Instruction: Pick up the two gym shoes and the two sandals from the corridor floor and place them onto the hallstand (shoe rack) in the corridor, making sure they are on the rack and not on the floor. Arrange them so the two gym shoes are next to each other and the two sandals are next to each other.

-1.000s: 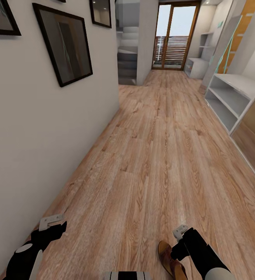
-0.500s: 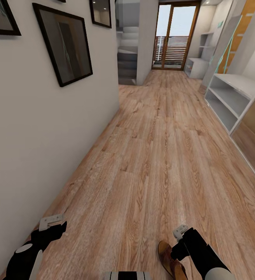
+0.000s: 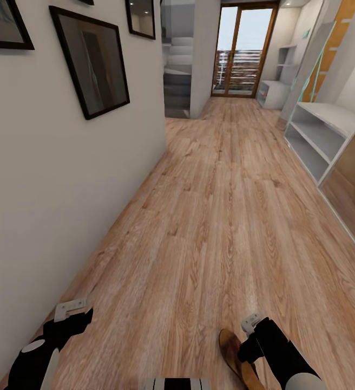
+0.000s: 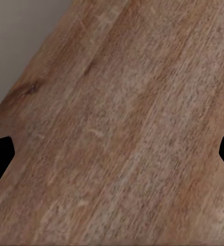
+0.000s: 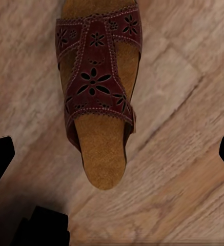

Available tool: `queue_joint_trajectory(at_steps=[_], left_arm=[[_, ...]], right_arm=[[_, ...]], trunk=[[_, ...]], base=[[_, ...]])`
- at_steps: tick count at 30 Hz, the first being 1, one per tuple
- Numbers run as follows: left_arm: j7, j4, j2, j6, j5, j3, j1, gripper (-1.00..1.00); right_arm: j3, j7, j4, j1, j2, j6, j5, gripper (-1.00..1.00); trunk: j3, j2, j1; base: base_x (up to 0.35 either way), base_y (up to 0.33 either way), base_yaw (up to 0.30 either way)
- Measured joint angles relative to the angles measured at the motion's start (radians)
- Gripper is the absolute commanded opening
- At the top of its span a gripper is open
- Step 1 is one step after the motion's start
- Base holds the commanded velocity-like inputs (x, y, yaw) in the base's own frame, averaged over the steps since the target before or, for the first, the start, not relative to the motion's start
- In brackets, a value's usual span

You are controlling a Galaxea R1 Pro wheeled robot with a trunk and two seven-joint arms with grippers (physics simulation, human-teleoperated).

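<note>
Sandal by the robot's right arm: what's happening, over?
Both pincers open, left pincer over bare floor. Right pincer above one sandal, not gripping. Sandal flat on floor. Hallstand ahead on the right, shelves bare, path open.

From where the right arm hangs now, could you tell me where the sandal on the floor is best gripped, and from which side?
I'd grip the sandal across its patterned strap, coming straight down from above. It lies flat, sole down, on the floor, and the strap is its one raised part; the bare insole behind offers only a thin edge. The right gripper hangs open above it, so closing across the width looks easiest.
</note>
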Motion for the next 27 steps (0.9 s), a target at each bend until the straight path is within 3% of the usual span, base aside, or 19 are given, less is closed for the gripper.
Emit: queue_joint_trajectory(at_steps=[27], left_arm=[[0.0, 0.0, 0.0, 0.0, -0.001, 0.0, 0.009, 1.0]], right_arm=[[0.0, 0.001, 0.0, -0.001, 0.0, 0.0, 0.0, 1.0]], trunk=[[0.0, 0.0, 0.0]], base=[[-0.012, 0.0, 0.0]])
